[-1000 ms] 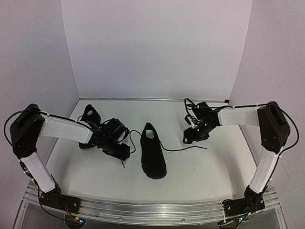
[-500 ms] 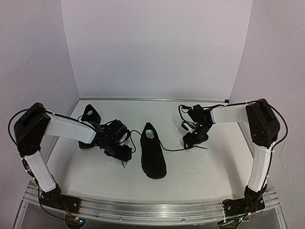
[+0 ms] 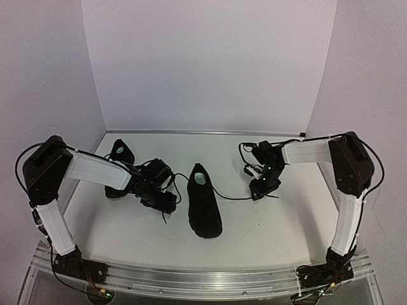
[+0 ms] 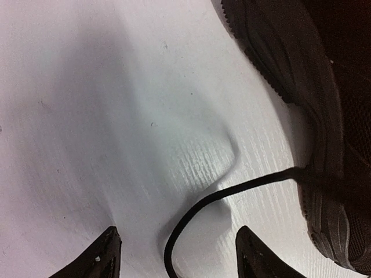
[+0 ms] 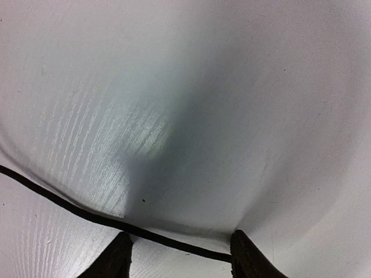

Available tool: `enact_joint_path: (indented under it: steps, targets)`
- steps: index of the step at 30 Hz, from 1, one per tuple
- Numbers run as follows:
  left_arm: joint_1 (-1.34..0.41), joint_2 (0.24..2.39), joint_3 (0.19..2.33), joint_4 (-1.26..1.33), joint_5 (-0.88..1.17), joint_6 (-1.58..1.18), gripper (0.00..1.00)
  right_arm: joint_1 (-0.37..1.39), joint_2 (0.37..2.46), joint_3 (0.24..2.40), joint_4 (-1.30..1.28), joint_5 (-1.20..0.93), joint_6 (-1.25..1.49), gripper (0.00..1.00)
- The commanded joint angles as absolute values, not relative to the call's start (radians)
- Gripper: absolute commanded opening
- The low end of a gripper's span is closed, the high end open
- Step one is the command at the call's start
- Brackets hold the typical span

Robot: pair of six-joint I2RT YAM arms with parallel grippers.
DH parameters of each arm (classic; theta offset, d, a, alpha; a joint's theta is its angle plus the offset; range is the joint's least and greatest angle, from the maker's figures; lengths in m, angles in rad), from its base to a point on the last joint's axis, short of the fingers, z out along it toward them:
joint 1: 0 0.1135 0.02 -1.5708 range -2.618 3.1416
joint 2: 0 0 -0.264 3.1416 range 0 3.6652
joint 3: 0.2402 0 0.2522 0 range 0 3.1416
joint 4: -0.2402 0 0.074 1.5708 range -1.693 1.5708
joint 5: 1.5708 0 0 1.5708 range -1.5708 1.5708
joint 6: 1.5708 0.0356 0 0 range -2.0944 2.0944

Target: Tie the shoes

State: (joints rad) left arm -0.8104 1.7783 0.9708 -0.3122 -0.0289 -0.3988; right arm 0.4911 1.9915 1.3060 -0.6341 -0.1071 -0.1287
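On the white table [image 3: 273, 232], at the centre of the top view, we see the middle sneaker [image 3: 205, 203] with its toe toward the bottom of the frame and its open collar toward the top. The second sneaker [image 3: 118, 155] sits at centre left, partly hidden behind the left arm. The left gripper [image 3: 165, 202] is low between the two sneakers, just beside the middle one. The right gripper [image 3: 263, 189] is low at centre right, apart from both. A thin black lace [image 3: 230, 197] runs from the middle sneaker rightward along the table to the right gripper, and another lace end [image 3: 179, 183] curves off toward the left gripper

In the left wrist view the left fingers [image 4: 104, 258] stand apart at the bottom edge. The lace end [image 4: 200, 208] curves on the table between them, not pinched, and the ribbed sole [image 4: 301, 98] fills the right side. In the right wrist view the right fingers [image 5: 119, 258] are also apart. The lace [image 5: 81, 213] comes in from the left edge and crosses the gap between the tips, and we cannot tell whether either tip touches it
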Motion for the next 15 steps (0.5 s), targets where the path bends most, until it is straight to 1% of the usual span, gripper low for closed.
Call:
enact_joint_path:
  steps: [1,2,3,6,8,11,12,15]
  targets:
    - [-0.804,1.812,1.007,-0.296,-0.031,-0.411,0.64,0.491,2.036,1.262,-0.733,-0.092,-0.132,0.45]
    - [-0.804,1.815,1.009,-0.294,-0.029,-0.41,0.62,0.493,2.042,1.264,-0.734,-0.098,-0.132,0.42]
    - [-0.803,1.819,1.012,-0.292,-0.026,-0.409,0.6,0.499,2.046,1.262,-0.735,-0.114,-0.132,0.41]
    - [-0.802,1.833,1.017,-0.287,-0.023,-0.405,0.53,0.517,2.024,1.26,-0.732,-0.182,-0.133,0.43]
    - [-0.8,1.843,1.02,-0.286,-0.019,-0.404,0.47,0.518,1.991,1.255,-0.732,-0.213,-0.129,0.47]
    - [-0.798,1.854,1.026,-0.284,-0.013,-0.399,0.39,0.518,1.92,1.245,-0.737,-0.207,-0.125,0.57]
    - [-0.797,1.856,1.026,-0.283,-0.013,-0.398,0.36,0.517,1.9,1.244,-0.744,-0.188,-0.122,0.61]
    - [-0.796,1.865,1.036,-0.295,-0.018,-0.392,0.28,0.517,1.853,1.254,-0.763,-0.161,-0.12,0.67]
